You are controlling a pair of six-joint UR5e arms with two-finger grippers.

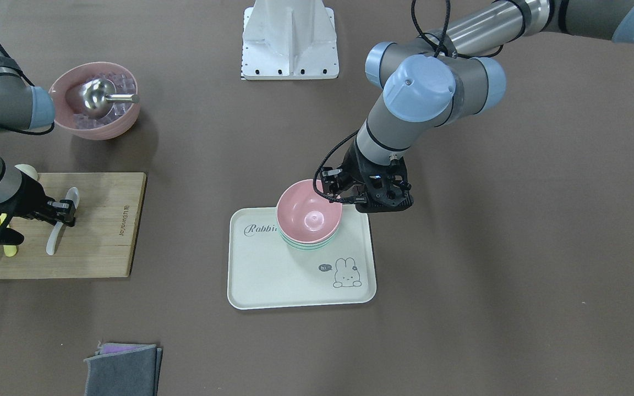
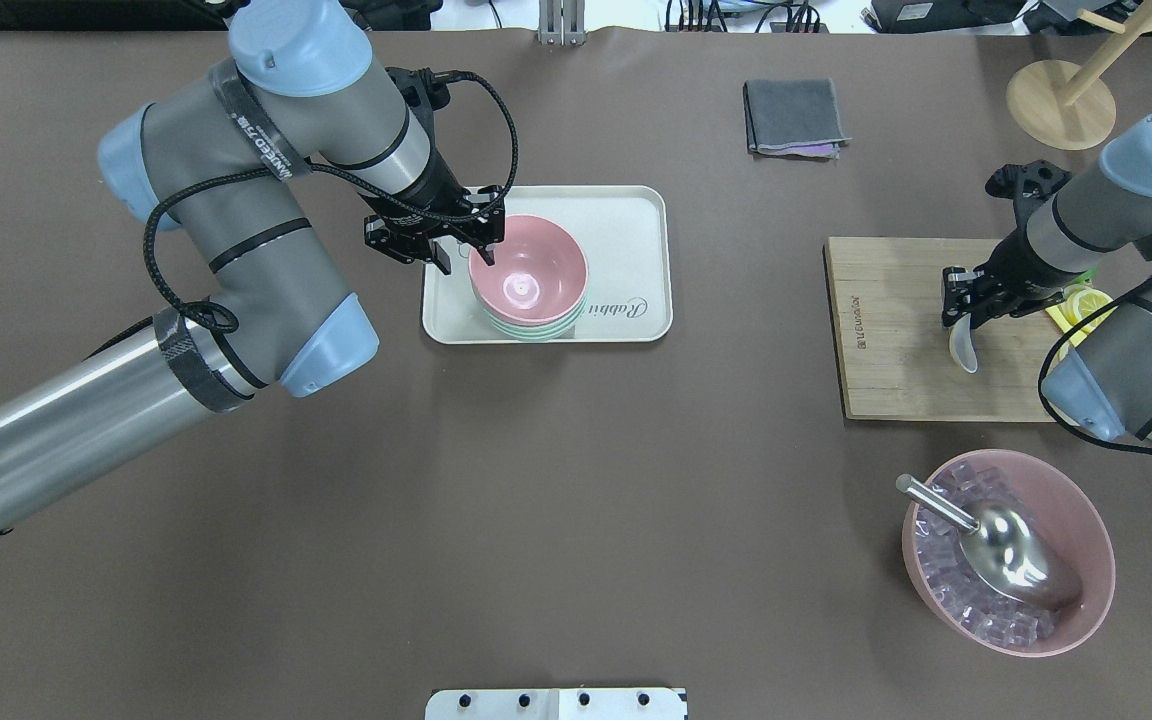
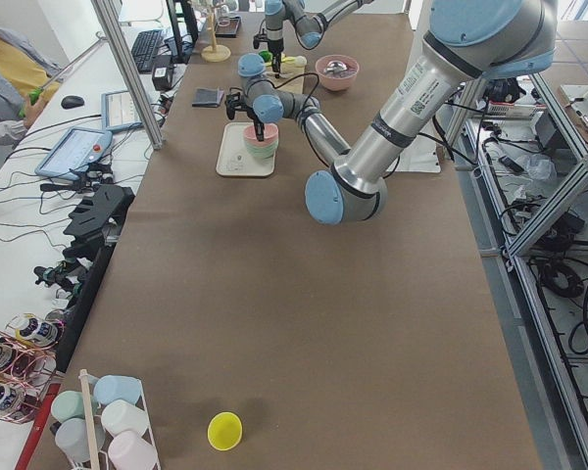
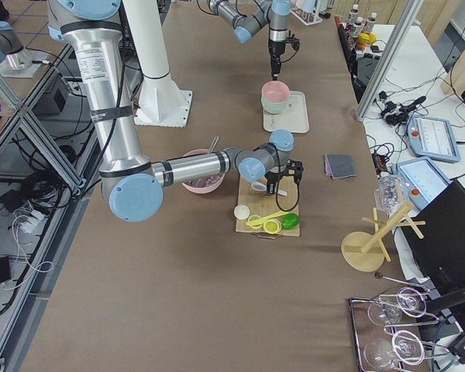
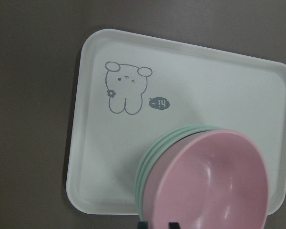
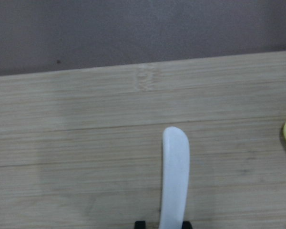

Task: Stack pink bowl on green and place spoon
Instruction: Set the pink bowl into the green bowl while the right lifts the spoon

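- The tray [image 1: 273,280] sits mid-surface and carries one stack: the pink bowl [image 1: 309,212] nested on top of the green bowls [image 1: 309,243].
- The stack stands at the tray's robot-side edge, and the pink bowl's inside is bare.
- The rest of the tray shows only its printed rabbit and lettering.
- The left end effector [image 2: 474,258] is at the pink bowl's rim, on the side toward the left arm. One finger is inside the bowl and one outside, the jaw opening around the wall.
- Well off the tray, toward the robot's right, lies a board [image 1: 102,231]. The spoon [image 1: 54,237] is on it, far from the bowls.
- The right end effector [image 1: 65,213] is closing on the spoon partway along. The handle points away from the robot and the scoop end toward it.
- The spoon still rests on the board.
- Past the board, nearer the robot than the tray, a big bowl [image 1: 124,124] holds ice [image 1: 121,77] and a metal scoop [image 1: 97,96].
- A folded grey cloth [image 1: 124,371] lies beyond the tray's far side, toward the robot's right.
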